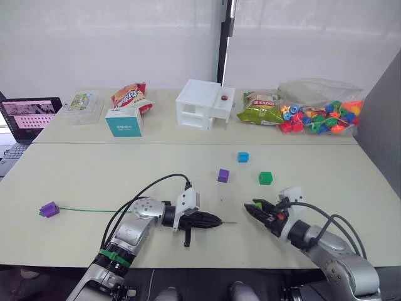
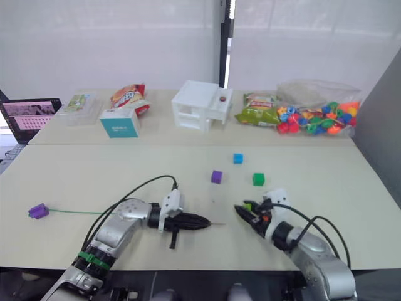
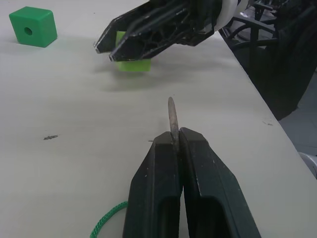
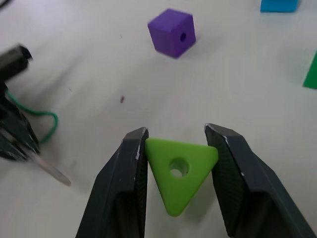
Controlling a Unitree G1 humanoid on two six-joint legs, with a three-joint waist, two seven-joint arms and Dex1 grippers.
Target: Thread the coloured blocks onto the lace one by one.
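Currently the lace [image 1: 88, 211] tip is clamped in the left pincer [image 3: 174, 141], stiff grey end pointing at the right pincer [image 4: 177, 148], which is clenched on a lime green block [image 4: 179, 171], triangular here, hole facing up. One purple block [image 1: 49, 209] already sits at the lace's far end on the counter [image 1: 94, 175]. Purple block [image 1: 223, 175], blue block [image 1: 243, 157] and darker green block [image 1: 265, 178] lie loose beyond. The hole should be turned toward the tip, axes aligned first, then closed slowly; little tip protrudes, so a regrip is likely needed.
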